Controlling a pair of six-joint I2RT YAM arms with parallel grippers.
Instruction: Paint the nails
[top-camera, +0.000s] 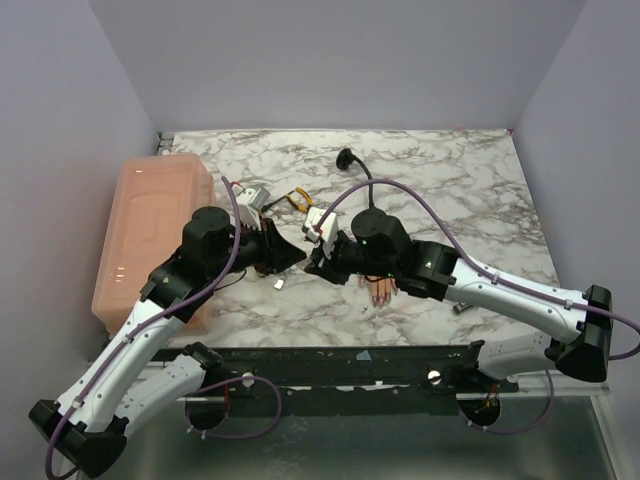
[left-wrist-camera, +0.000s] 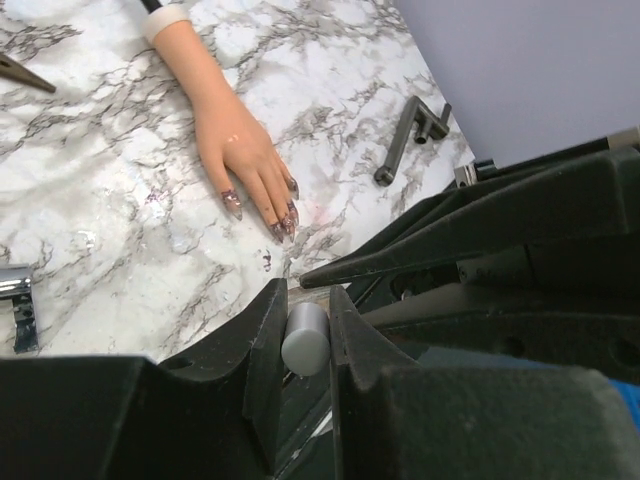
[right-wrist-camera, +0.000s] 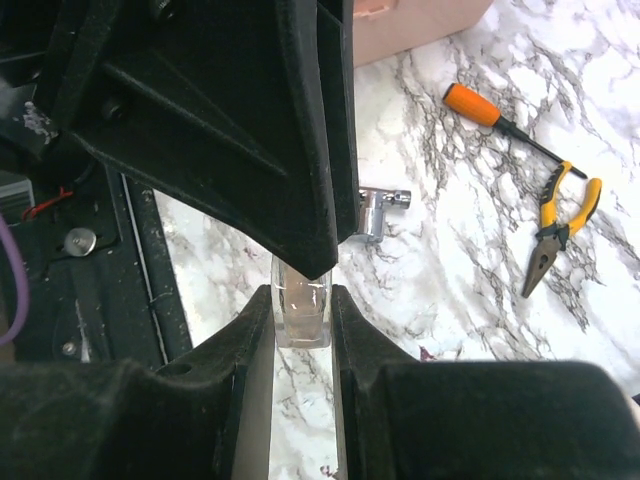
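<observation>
from above, the left claw (top-camera: 290, 258) and right claw (top-camera: 322, 262) meet tip to tip beside the plastic hand (top-camera: 382, 290). the left wrist shows its claw pinching a grey cylinder (left-wrist-camera: 305, 338), with the nails (left-wrist-camera: 290, 214) on the marble table (left-wrist-camera: 100, 200) just ahead. the right wrist shows its claw pinching a clear bottle (right-wrist-camera: 300, 315).

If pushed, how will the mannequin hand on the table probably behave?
The mannequin hand looks like rigid plastic, so it probably slides whole rather than bending. Lying flat on the smooth table, it seems unlikely to roll, but may swivel.

The marble table (top-camera: 450, 190) carries a mannequin hand (left-wrist-camera: 235, 140), pliers (right-wrist-camera: 552, 238), a screwdriver (right-wrist-camera: 472, 104) — and a pink tub (top-camera: 150, 230).
</observation>
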